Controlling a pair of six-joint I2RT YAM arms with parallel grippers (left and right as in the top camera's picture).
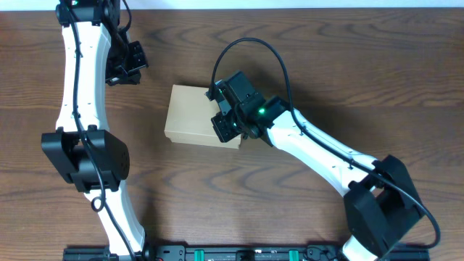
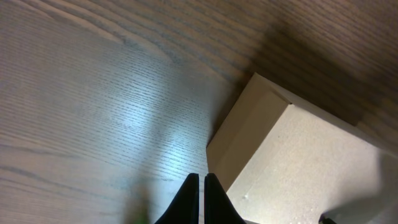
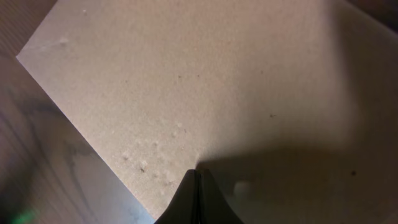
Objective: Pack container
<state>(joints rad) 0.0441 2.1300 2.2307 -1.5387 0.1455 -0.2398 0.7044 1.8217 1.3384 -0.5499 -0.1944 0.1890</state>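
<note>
Light, stiff but dentable by my judgement, the closed cardboard box (image 1: 190, 114) at frame centre wants holding by its side walls; the right gripper (image 3: 196, 177), pinched shut, sits over its top, the left gripper (image 1: 127, 65) closed and empty at upper left.

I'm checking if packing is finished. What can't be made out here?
- Inside the container: lid shut, every view.
- Its right edge, overhead: under the right gripper.
- Whether that gripper touches the lid: right wrist view too close.
- Container's far side, left wrist: cut by frame edge.
</note>
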